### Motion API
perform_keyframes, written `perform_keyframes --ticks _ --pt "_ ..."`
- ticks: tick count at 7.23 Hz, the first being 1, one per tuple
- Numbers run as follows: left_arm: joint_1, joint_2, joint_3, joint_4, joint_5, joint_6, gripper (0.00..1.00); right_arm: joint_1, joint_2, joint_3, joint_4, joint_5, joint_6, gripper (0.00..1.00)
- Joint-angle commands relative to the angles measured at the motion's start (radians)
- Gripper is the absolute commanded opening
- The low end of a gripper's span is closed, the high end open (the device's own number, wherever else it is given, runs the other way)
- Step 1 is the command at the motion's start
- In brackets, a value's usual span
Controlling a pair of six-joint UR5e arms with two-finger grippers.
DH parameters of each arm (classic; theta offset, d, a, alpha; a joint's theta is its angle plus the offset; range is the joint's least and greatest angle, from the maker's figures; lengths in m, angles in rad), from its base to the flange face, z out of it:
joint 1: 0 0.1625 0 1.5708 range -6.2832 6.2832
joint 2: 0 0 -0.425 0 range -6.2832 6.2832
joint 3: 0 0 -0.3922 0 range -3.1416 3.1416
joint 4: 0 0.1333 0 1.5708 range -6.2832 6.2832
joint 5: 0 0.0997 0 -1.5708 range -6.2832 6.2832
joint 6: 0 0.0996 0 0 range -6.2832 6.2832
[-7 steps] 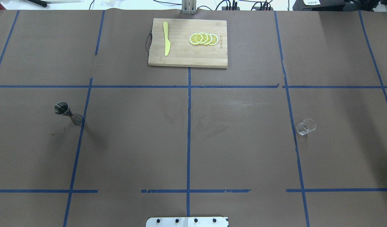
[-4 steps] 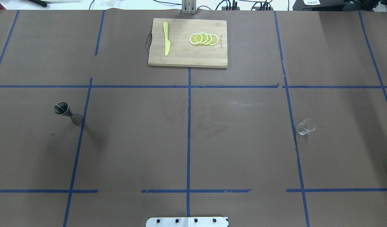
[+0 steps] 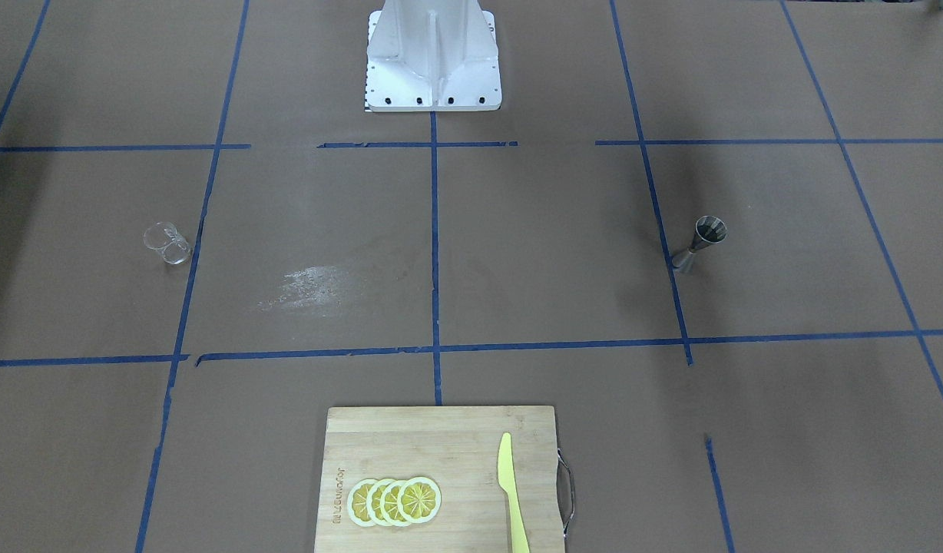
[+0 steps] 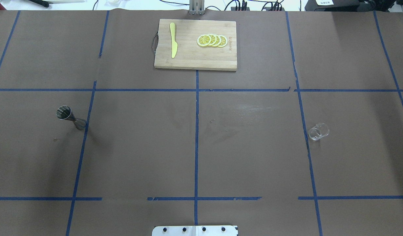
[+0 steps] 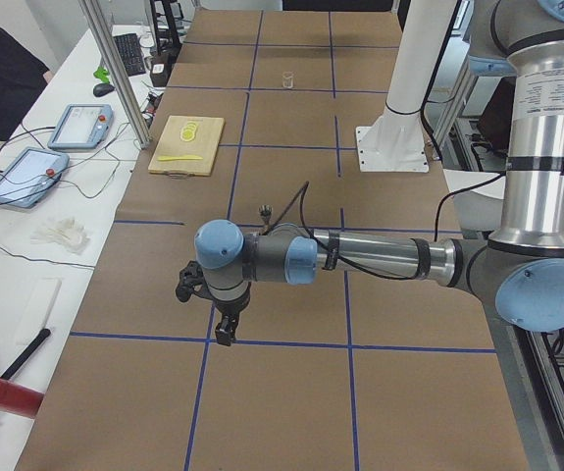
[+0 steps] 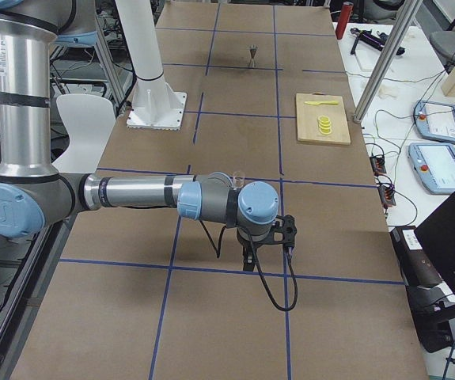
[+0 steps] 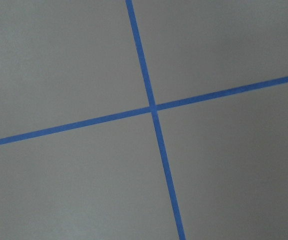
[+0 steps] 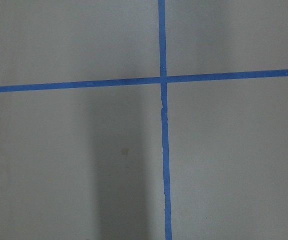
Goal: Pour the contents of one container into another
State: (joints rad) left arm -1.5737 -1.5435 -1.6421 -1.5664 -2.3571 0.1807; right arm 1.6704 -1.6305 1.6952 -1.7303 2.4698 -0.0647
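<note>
A steel jigger (image 4: 70,118) stands upright on the table's left half, also seen in the front view (image 3: 698,242). A small clear glass (image 4: 318,131) stands on the right half (image 3: 167,243). Neither gripper appears in the overhead, front or wrist views. The left gripper (image 5: 225,334) hangs over the table end, well short of the jigger (image 5: 265,210); it is open. The right gripper (image 6: 248,261) hangs over the opposite end, a little short of the glass (image 6: 238,180); it is open too. Both wrist views show only brown paper and blue tape.
A wooden cutting board (image 4: 195,59) lies at the far middle, with a yellow knife (image 4: 173,44) and several lemon slices (image 4: 212,40) on it. The robot's base plate (image 4: 195,230) sits at the near edge. Operators' tablets (image 5: 77,126) lie on a side table.
</note>
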Motion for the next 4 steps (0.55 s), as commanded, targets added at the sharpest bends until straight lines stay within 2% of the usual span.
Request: perform_keyframes --ticks 1,2,4 --pt "-0.003 0.016 0.008 -0.041 -0.018 -0.054 1.0 0.028 0.0 -0.046 0.0 0.033 -0.001 1.0" --pt "-0.003 0.014 -0.001 -0.043 -0.018 -0.085 1.0 0.029 0.0 -0.077 0.041 0.04 -0.003 1.0" --pt "-0.005 0.007 -0.001 -0.041 -0.018 -0.089 1.0 0.028 0.0 -0.213 0.267 0.032 0.009 1.0"
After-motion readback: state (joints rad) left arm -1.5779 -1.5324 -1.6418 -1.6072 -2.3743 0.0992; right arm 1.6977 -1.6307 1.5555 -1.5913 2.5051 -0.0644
